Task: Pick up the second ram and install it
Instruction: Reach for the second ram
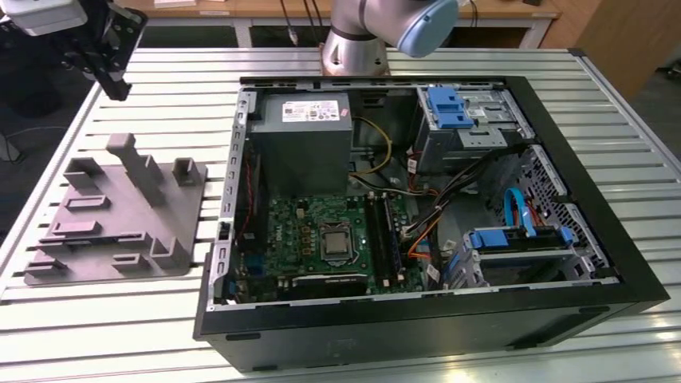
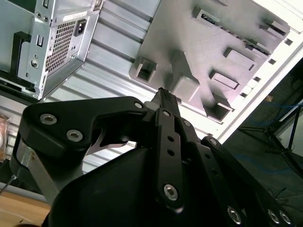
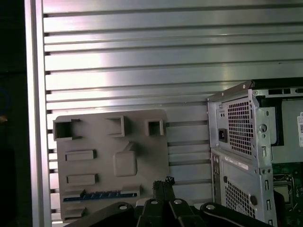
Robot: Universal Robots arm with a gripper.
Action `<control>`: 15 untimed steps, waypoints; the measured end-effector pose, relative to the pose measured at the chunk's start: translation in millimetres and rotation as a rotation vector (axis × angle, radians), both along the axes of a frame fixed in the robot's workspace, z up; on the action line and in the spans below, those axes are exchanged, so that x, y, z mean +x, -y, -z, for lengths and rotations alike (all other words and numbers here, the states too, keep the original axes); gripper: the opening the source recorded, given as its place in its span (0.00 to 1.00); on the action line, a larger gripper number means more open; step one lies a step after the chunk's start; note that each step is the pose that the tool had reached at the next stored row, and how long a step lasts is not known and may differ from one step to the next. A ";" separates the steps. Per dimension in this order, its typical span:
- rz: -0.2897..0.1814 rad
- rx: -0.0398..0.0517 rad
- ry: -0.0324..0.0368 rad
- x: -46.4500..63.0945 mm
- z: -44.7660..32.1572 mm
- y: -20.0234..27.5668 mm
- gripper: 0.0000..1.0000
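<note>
End effector (image 1: 117, 86) clenched and empty, hovering at eleven o'clock from the grey fixture tray (image 1: 186, 209) in the exterior view. I see the second ram (image 3: 100, 195) slotted in that tray. I judge it light, stiff and fragile, best pinched across its flat faces.

Matt grey plastic tray (image 1: 112, 209), shiny metal table (image 1: 107, 319)

Bright light makes the metal table (image 3: 118, 61) shine white in the first wrist view. In the exterior view the computer case (image 1: 426, 335) is darkest at 6 o'clock
</note>
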State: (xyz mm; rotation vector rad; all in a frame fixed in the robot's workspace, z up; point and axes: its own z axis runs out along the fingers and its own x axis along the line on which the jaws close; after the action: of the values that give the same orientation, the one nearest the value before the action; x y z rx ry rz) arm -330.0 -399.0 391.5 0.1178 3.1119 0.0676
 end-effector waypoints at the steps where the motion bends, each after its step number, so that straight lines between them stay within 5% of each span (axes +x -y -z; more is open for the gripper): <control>1: 0.000 0.0000 0.0000 -2.0 0.0 0.0 0.10; 15: 0.000 0.0000 0.0000 -17.1 3.1 2.3 0.10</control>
State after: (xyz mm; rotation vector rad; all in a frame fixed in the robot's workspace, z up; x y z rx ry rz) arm -347.1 -401.3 388.5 0.1179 3.1118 0.0677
